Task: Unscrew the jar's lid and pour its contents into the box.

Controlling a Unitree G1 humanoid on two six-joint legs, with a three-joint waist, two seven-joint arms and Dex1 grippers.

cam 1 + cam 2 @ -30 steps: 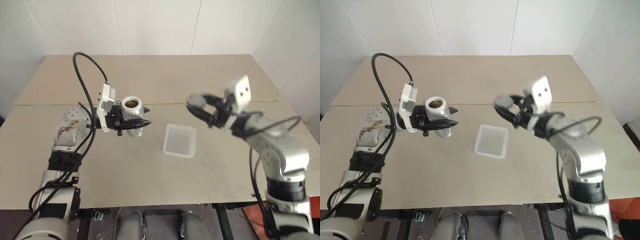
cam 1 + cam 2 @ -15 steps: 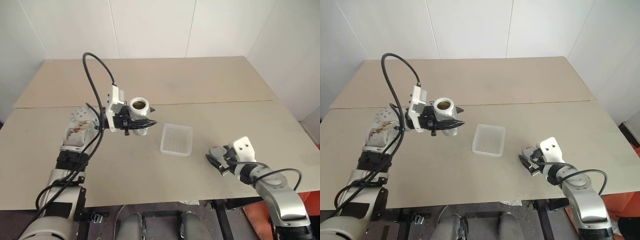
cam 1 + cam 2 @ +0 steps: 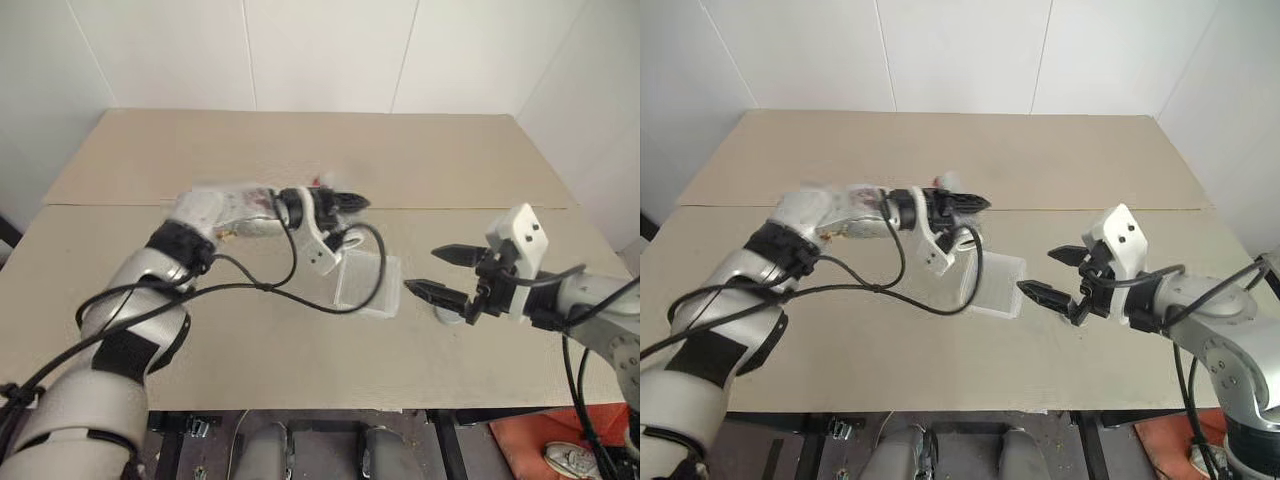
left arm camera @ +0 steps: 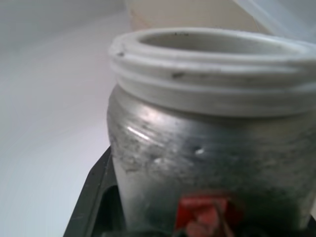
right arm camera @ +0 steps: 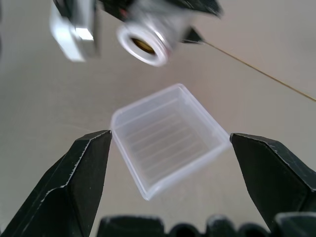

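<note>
Left gripper (image 5: pixel 148 15): we see it clamped on the jar (image 5: pixel 146 39), the black fingers closed round its body; a second ago it held the jar upright off to the left of the box, and now the arm has swung in toward the table's middle and rolled the jar over.

Jar: uncapped, white threaded neck bare, mouth tipped sideways and down toward the box (image 3: pixel 365 283) — held in the air over the box's far-left edge. In the left wrist view the red label strip sits low by the fingers.

Contents (image 5: pixel 143 45): a brownish-orange patch shows inside the mouth in the right wrist view; we see nothing yet on the ribbed floor of the box.

Box: rests on the table (image 3: pixel 300 350) just nearer than the seam that crosses it, about mid-width.

Right gripper (image 3: pixel 440 272): jaws spread wide, nothing between them; a second ago it was raised with something in its grip, half a second ago it was low near the table's front-right edge.

Lid (image 3: pixel 449 315): a pale round patch on the table beneath the right gripper — we take it for the lid, set down.

Meaning: unscrewing is done, by our reading; the pour is beginning.
</note>
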